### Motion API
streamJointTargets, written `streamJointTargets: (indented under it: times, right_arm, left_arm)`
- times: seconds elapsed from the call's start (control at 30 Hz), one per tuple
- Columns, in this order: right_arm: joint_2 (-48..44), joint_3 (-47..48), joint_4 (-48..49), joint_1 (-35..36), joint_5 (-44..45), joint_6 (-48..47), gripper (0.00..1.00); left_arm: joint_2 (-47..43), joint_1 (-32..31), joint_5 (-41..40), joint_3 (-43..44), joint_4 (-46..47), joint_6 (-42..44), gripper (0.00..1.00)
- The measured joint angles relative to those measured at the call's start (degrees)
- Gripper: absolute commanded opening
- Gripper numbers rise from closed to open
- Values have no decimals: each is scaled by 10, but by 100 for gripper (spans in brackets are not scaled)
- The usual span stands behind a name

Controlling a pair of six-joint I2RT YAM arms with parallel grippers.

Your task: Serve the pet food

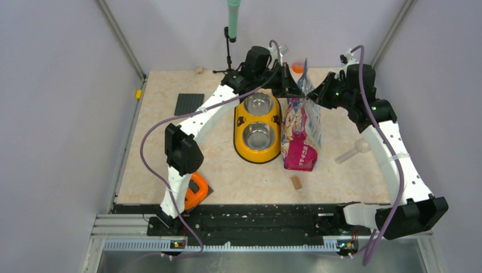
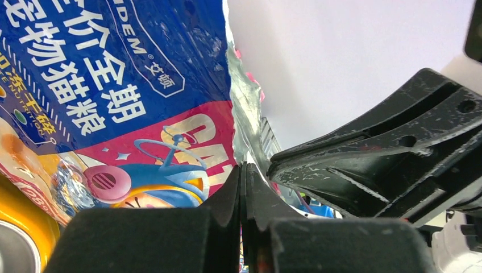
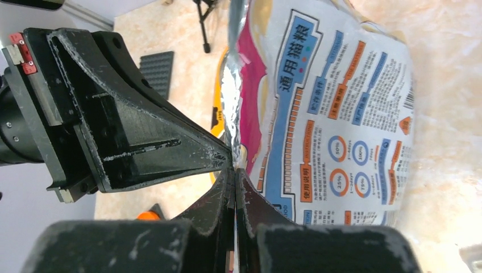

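Observation:
The glossy magenta-pink pet food bag (image 1: 301, 128) stands upright in the middle of the table, just right of a yellow double bowl feeder (image 1: 257, 126) with two steel bowls that look empty. My left gripper (image 1: 296, 89) is shut on the bag's top edge from the left. My right gripper (image 1: 311, 94) is shut on the same top edge from the right, tip to tip with the left. The left wrist view shows the bag's printed front (image 2: 131, 96); the right wrist view shows its back panel (image 3: 335, 114). No kibble is visible.
A clear plastic scoop (image 1: 353, 151) lies right of the bag. A tan wooden block (image 1: 295, 182) lies in front of it, another (image 1: 199, 70) at the back. An orange tool (image 1: 196, 190) sits front left, a black mat (image 1: 188, 103) back left, a stand (image 1: 230, 40) behind.

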Motion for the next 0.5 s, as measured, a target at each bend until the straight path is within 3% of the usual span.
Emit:
streamJointTargets:
  times: [0.3,0.37,0.5]
  right_arm:
    - [26,46,-62,1,22,-44,0]
    - [32,58,-73,2,24,-49,11]
    - [49,82,-86,3,29,-58,14]
  left_arm:
    - [4,-4,-25,0,-14,13,0]
    - [4,-4,-32,0,-22,15,0]
    - [4,-3,-42,0,-28,15,0]
